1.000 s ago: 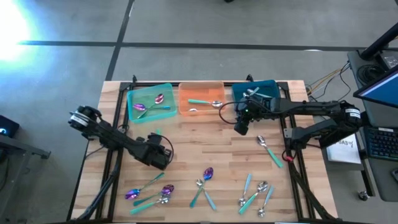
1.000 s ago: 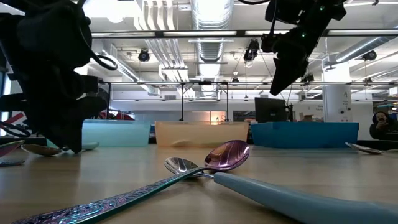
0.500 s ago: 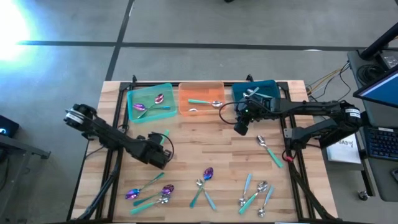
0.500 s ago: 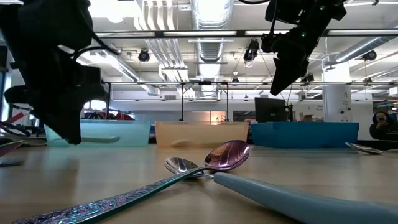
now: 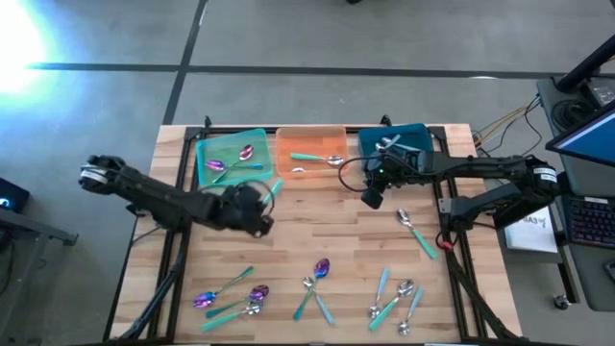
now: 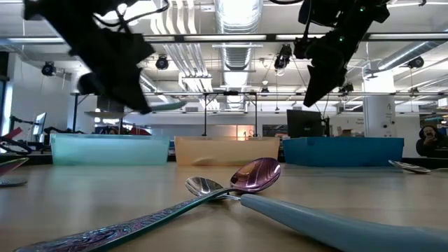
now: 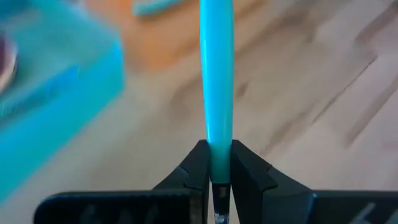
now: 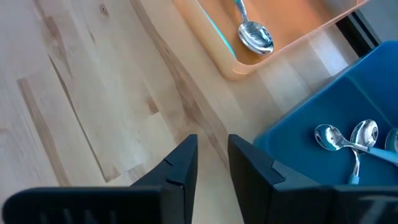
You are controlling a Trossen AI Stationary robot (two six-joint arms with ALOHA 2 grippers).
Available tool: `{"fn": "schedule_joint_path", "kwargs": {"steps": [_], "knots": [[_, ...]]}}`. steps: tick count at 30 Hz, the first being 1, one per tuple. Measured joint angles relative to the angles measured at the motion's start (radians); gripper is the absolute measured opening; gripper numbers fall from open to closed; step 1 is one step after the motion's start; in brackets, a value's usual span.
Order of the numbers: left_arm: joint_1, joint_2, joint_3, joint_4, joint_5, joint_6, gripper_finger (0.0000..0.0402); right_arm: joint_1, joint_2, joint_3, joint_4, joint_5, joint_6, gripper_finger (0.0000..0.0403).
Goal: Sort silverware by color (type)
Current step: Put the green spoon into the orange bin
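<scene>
Teal-handled spoon (image 7: 216, 93): lifted off the bench (image 5: 317, 231) since a second ago, clenched in the left end effector (image 5: 258, 204).
Meaning: carried toward the trays.
Right end effector (image 8: 211, 162): empty, narrowing.

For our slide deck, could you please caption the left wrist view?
Left gripper clamps a teal spoon handle above the wooden table.

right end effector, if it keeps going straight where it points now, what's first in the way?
Probably bare table. The right end effector points at the wood just short of the gap between the orange tray and the blue tray. Depth is unclear.
</scene>
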Motion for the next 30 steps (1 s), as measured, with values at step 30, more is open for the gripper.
{"fn": "schedule_joint_path", "kwargs": {"steps": [30], "knots": [[0.692,0.352,0.002,1.171,0.498,0.732,0.0029,0.000,0.000,0.000,0.056,0.002,0.023,0.0070]]}}
